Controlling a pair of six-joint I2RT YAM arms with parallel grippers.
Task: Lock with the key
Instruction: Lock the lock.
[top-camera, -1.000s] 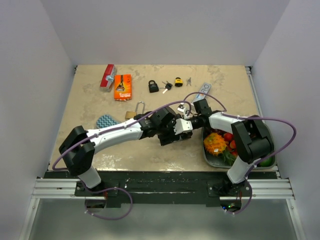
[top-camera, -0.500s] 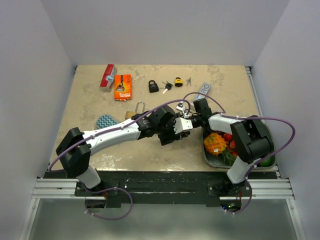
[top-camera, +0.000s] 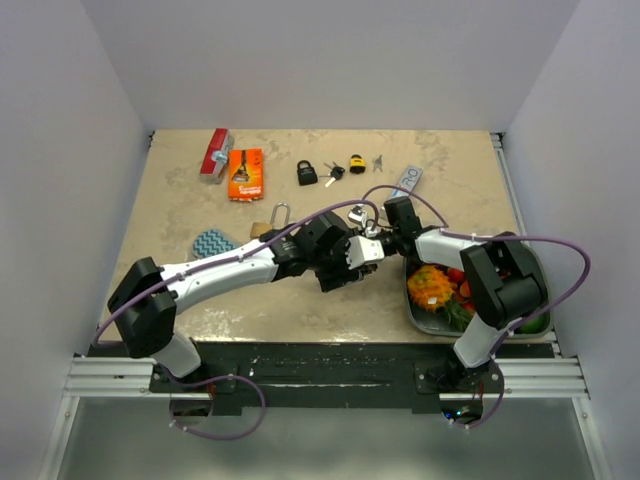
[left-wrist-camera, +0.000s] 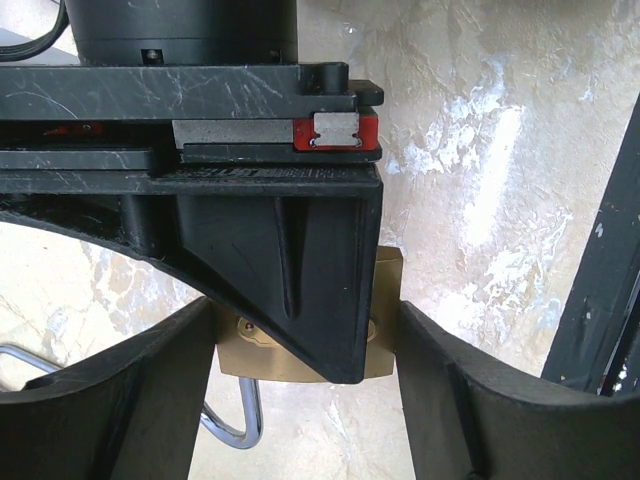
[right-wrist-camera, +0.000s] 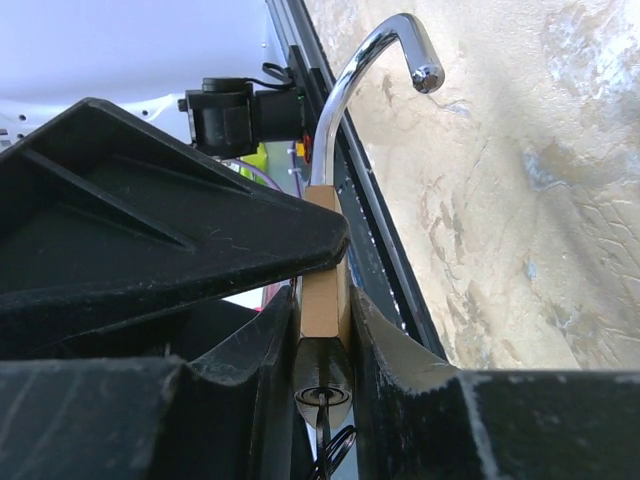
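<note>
Right wrist view: we see the padlock (right-wrist-camera: 322, 270) pinched edge-on in the narrow right gripper (right-wrist-camera: 322, 305), key (right-wrist-camera: 321, 385) at its near end, open shackle (right-wrist-camera: 365, 65) pointing straight away along the fingers (right-wrist-camera: 400, 370), while the left gripper (left-wrist-camera: 300, 320) clamps its sides from across, both meeting over the desk (top-camera: 300, 300).

Brass padlock (left-wrist-camera: 388, 310) body mostly hidden behind jaws; key (right-wrist-camera: 321, 396) cut off at bottom edge.

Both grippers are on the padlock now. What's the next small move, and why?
Probably keep the right gripper pinching the brass padlock and free the left gripper to press the shackle down: its free end hangs clear of the body, with the key already in the keyway.
</note>
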